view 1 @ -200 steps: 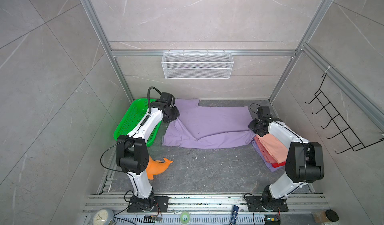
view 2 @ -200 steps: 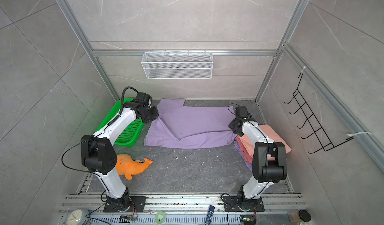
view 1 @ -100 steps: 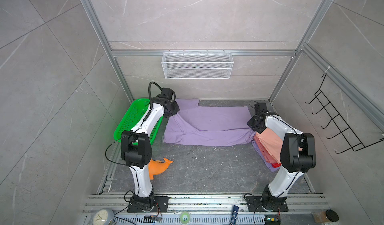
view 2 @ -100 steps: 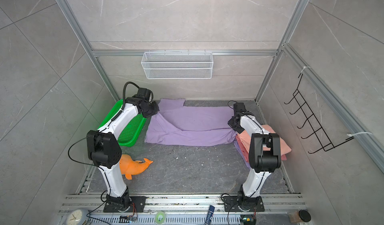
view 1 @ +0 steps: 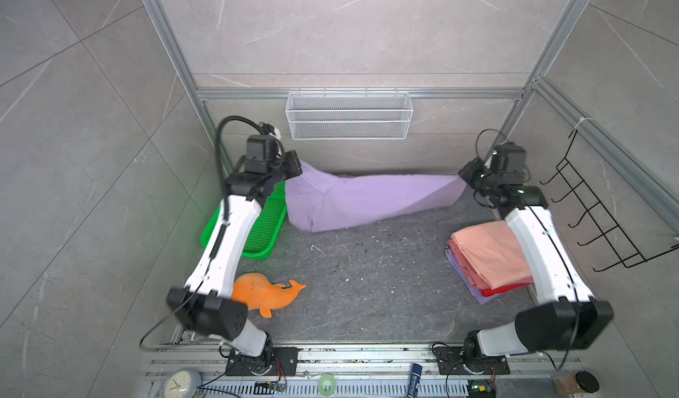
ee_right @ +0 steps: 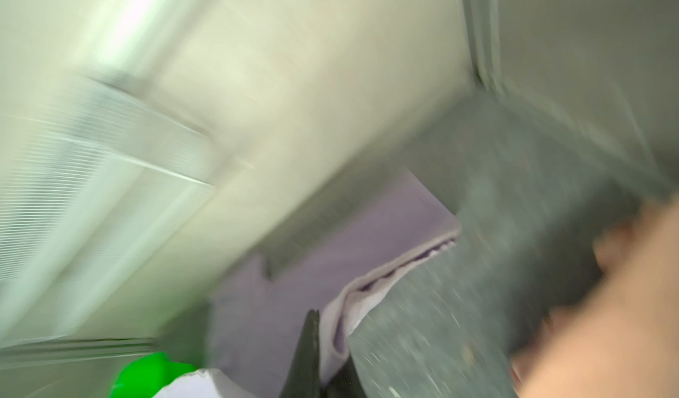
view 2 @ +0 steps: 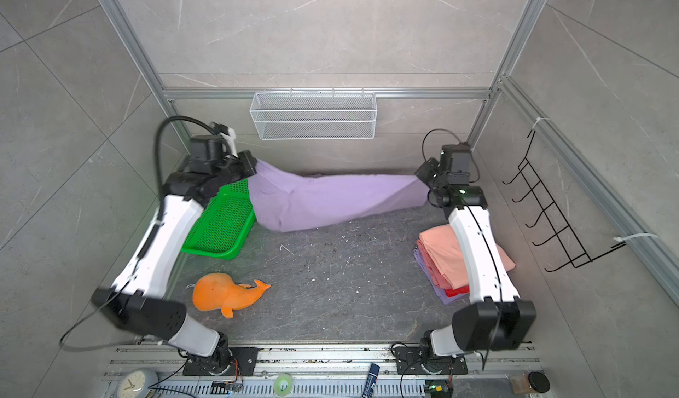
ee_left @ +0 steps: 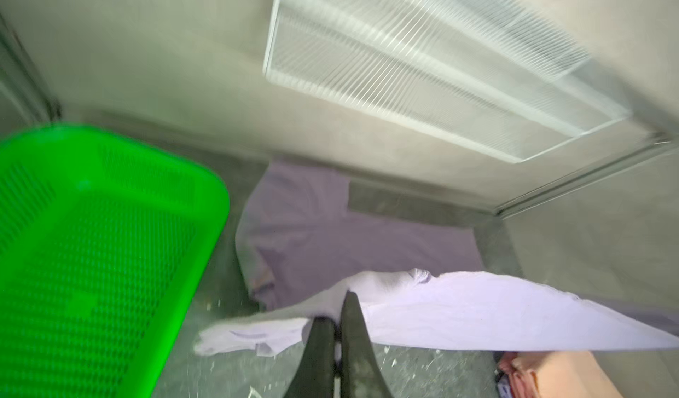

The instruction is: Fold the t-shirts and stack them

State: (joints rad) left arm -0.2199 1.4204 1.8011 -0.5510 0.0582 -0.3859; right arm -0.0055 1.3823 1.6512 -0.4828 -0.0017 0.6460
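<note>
The left tool point(view 1: 294, 165) is clenching one end of the lilac t-shirt point(view 1: 367, 201) beside the green basket point(view 1: 262, 230), and the right tool point(view 1: 466, 175) is pinching the opposite end. Together they are holding the cloth raised and stretched along the back of the bench point(view 1: 367, 278), its lower part sagging onto the surface. The right wrist view is badly blurred, so exactly which hem that tool is gripping is unclear. This is probably the spreading-out step for this shirt. The folded stack point(view 1: 488, 256), salmon-pink on top, is lying beside the right arm. The next move is calling for both tools to lift the held edge higher so the shirt hangs open, taut, before releasing.
</note>
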